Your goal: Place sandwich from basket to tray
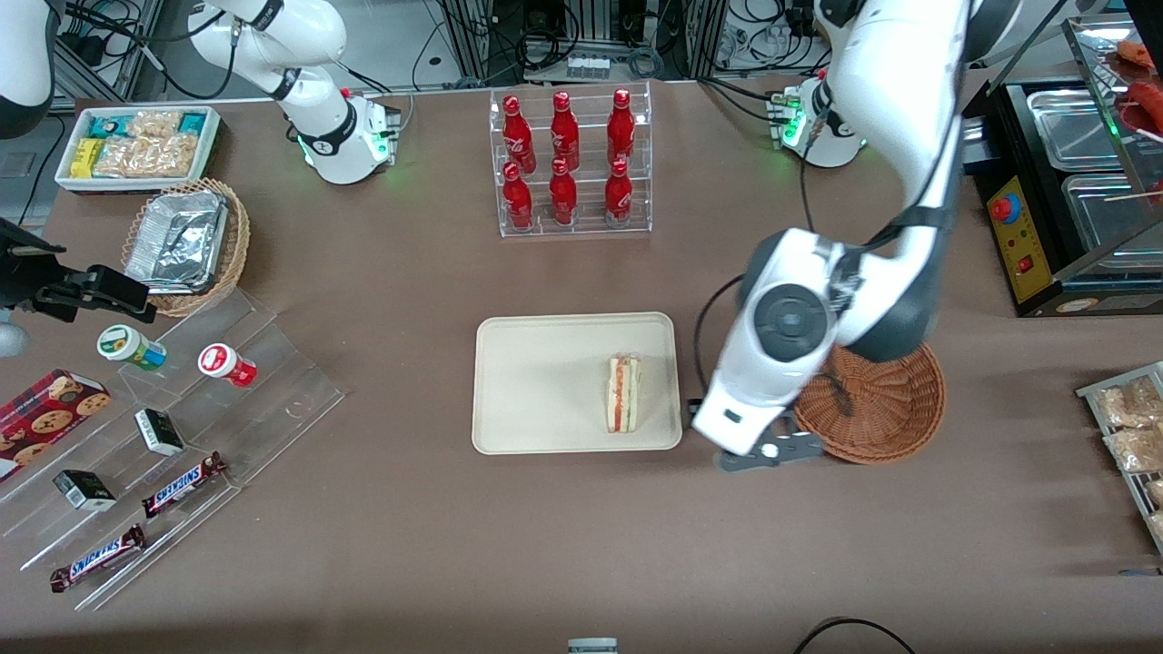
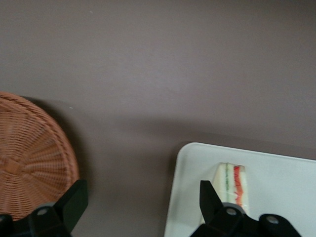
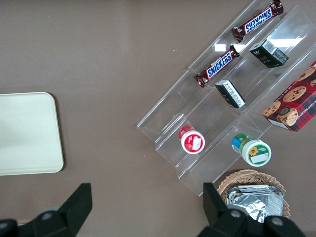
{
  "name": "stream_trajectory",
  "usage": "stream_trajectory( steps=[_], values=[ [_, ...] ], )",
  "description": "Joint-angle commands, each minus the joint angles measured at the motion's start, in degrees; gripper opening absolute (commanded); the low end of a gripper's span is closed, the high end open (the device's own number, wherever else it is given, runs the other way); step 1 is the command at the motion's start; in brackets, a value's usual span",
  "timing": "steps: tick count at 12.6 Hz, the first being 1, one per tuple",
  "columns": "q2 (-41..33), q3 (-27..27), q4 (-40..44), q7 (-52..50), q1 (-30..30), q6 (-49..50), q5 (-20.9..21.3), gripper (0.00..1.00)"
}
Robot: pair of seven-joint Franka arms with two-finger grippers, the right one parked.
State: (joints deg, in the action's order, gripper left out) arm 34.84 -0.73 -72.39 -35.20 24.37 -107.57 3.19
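The sandwich (image 1: 623, 392) is a pale bread wedge with red and green filling. It lies on the cream tray (image 1: 536, 381), near the tray edge closest to the basket, and also shows in the left wrist view (image 2: 232, 184). The reddish-brown wicker basket (image 1: 886, 404) holds nothing that I can see; the arm covers part of it. My left gripper (image 1: 772, 450) hangs open and empty above the bare table between tray and basket. In the wrist view it (image 2: 143, 197) spans the gap between the basket (image 2: 29, 153) and the tray (image 2: 197, 168).
A clear rack of red bottles (image 1: 571, 163) stands farther from the front camera than the tray. Toward the parked arm's end are a tan basket of foil containers (image 1: 182, 241), a white snack bin (image 1: 136, 145) and a clear stepped stand with snacks (image 1: 164, 454). Snack packets (image 1: 1131, 427) lie at the working arm's end.
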Motion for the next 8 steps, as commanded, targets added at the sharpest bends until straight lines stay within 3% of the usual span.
stream_trajectory(
  steps=[1, 8],
  values=[
    [-3.10, -0.50, -0.91, 3.64, -3.26, 3.15, -0.11, 1.00],
    [-15.57, -3.48, -1.26, 18.21, -16.09, 21.06, -2.31, 1.00]
  ],
)
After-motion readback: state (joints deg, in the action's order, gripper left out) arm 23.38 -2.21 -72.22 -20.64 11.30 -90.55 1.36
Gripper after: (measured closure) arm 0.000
